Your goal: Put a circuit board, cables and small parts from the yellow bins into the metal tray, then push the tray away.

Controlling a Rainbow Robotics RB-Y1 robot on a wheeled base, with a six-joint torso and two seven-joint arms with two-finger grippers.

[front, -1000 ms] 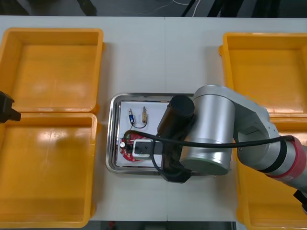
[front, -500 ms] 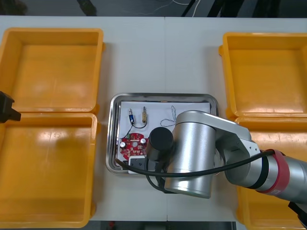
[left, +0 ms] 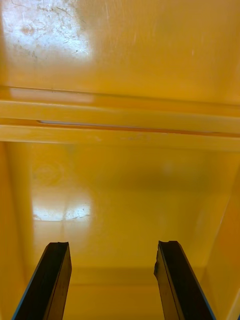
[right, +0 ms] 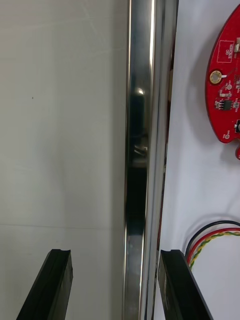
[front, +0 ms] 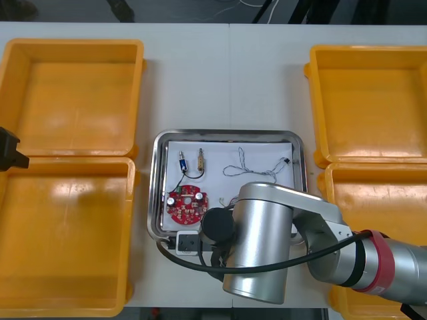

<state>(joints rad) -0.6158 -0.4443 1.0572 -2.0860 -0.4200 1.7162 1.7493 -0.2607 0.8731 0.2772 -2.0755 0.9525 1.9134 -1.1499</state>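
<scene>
At the right gripper (right: 119, 287): spread wide, astride the near rim of the metal tray (right: 142, 125), with one black finger over the bare table (right: 60, 125) and the other over the white lining, just beside the red and yellow cable (right: 212, 239). From above, placed at about 6 o'clock on the tray's edge, beneath the bulk of the right arm (front: 267, 247).

Inside the tray, working outward: a round red circuit board (front: 187, 205) at 8 o'clock, two small metal parts (front: 201, 160) at 11 o'clock, and a thin pale cable (front: 257, 167) curling from 1 toward 2 o'clock. By the look of it, done with loading and about to push.

To push well:
- Lower until the outer finger meets the rim squarely, or pinch the rim lightly, keeping the inner finger off the red and yellow cable.
- Drive straight toward 12 o'clock, slowly.
- Start from here at 6 o'clock, to avoid spinning the tray.
- Go gently enough not to scatter the loose parts.

Farther out, at 3 and 9 o'clock: yellow bins (front: 73, 100), seemingly bare.

At the left gripper (left: 112, 282): likewise spread, idle over the left-hand bins at 9 o'clock.
</scene>
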